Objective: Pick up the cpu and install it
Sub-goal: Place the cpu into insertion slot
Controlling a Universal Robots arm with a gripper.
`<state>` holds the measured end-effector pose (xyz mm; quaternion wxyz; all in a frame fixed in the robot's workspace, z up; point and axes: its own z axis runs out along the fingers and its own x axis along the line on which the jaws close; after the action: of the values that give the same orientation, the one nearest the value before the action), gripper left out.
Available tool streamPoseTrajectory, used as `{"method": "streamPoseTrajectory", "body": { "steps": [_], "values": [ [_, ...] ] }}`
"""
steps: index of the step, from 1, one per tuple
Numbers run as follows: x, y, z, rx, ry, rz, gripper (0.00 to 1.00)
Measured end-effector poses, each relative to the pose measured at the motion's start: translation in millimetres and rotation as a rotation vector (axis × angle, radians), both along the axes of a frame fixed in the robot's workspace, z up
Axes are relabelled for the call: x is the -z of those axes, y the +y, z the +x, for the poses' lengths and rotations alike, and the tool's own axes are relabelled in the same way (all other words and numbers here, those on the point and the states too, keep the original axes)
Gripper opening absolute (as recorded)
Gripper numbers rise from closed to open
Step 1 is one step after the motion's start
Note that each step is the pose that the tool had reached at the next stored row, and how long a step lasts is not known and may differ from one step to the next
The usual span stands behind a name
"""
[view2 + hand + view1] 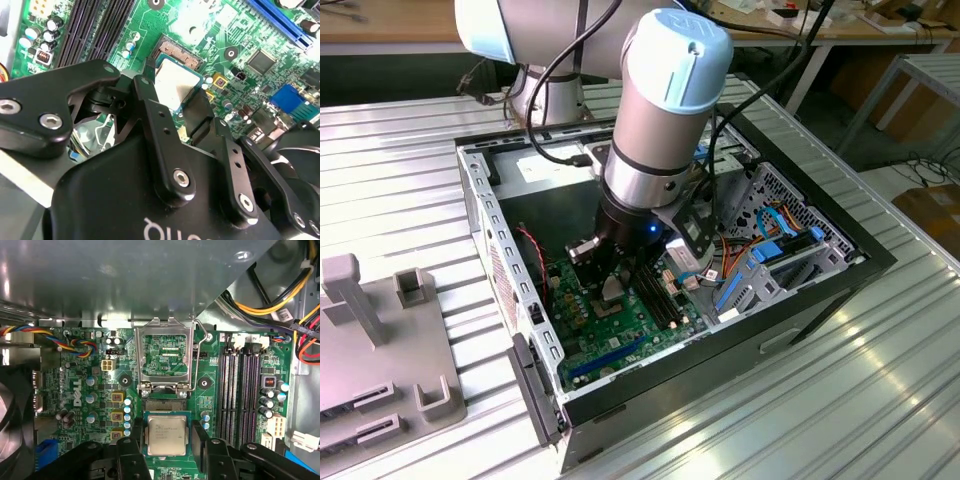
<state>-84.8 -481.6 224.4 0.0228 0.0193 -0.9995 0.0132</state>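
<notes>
Exterior view: ribbed table (820,400), case (478,200); first wrist view: tool (167,426) grips cpu (166,436).

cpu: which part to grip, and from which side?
Pinch the cpu on two opposite thin edges, coming straight down from above. It is a flat square lying level, metal top up, so the top offers no hold and only the edges do. The gripper does this: its fingers sit against those edges, near the open socket.
</notes>
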Motion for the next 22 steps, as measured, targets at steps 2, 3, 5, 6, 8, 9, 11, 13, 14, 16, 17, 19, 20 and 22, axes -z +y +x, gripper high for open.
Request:
{"method": "streamPoseTrajectory", "body": {
  "steps": [2, 3, 5, 6, 8, 9, 11, 13, 14, 16, 17, 19, 20, 22],
  "values": [
    [3.8, -0.1, 0.0, 0.000, 0.0001, -0.0002, 0.47],
    [5.6, 0.0, 0.0, 0.000, 0.0001, -0.0003, 0.47],
    [9.3, -0.1, -0.1, 0.000, 0.0001, -0.0003, 0.47],
    [11.0, -0.1, -0.3, 0.000, 0.0001, -0.0002, 0.47],
    [13.4, -0.1, -0.6, 0.000, 0.0000, 0.0001, 0.47],
    [13.8, -0.1, -1.0, 0.000, 0.0001, 0.0001, 0.47],
    [14.8, -0.2, -2.2, 0.000, 0.0002, 0.0005, 0.47],
    [15.3, -0.8, -2.3, 0.000, 0.0001, 0.0008, 0.47],
    [15.4, -1.5, -2.3, 0.000, 0.0001, 0.0008, 0.47],
    [16.2, -2.3, -2.4, 0.000, 0.0001, 0.0010, 0.47],
    [16.9, -2.2, -2.4, 0.000, 0.0000, 0.0011, 0.47],
    [18.1, -2.4, -2.3, 0.000, 0.0001, 0.0007, 0.47],
    [18.8, -2.4, -2.4, 0.000, 0.0002, 0.0008, 0.47],
    [19.5, -2.4, -2.4, 0.000, 0.0001, 0.0008, 0.47]
  ]
}}
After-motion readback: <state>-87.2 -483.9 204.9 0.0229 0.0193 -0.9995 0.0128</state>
